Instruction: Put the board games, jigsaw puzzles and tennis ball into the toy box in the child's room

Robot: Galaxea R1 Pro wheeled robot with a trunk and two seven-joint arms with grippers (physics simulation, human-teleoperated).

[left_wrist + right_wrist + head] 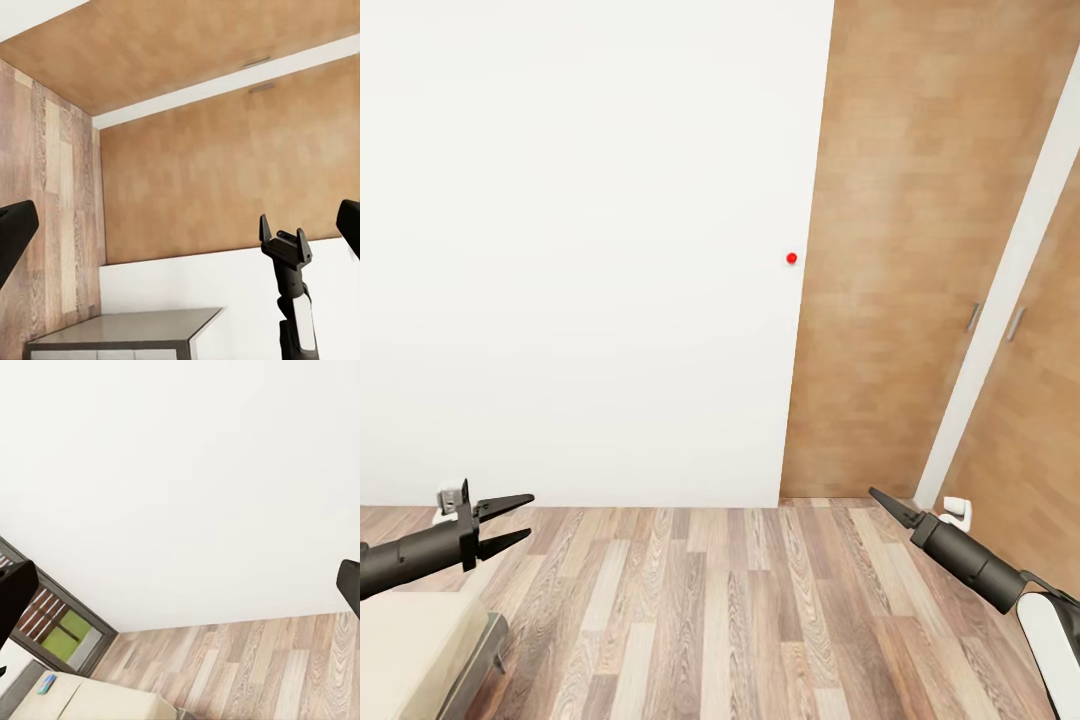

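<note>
Wood floor (740, 610): pale brown planks run under me to the foot of a plain white wall (580, 250).
Wardrobe doors (890, 250): warm brown wood panels to my right of the wall, with slim grey handles (973, 317) and a white strip between them.
Red dot (791, 258): a small red mark on the wall near the edge of the wood panel.
Bed (410, 650): its beige mattress corner and grey frame edge sit low at my left in the head view; the right wrist view shows the same beige mattress (97, 701) by the white wall.
Board game (46, 684): a small flat blue box lies on the mattress near its edge, too small to read its lid.
Window (64, 634): a dark frame with green beyond, past the bed.
My left pincer (510, 522): black, held over the floor by the bed corner, its two pointed fingers spread apart, nothing between them.
My right pincer (882, 503): black, pointing towards the wall base; in the left wrist view (283, 241) its fingers stand apart and bare.
</note>
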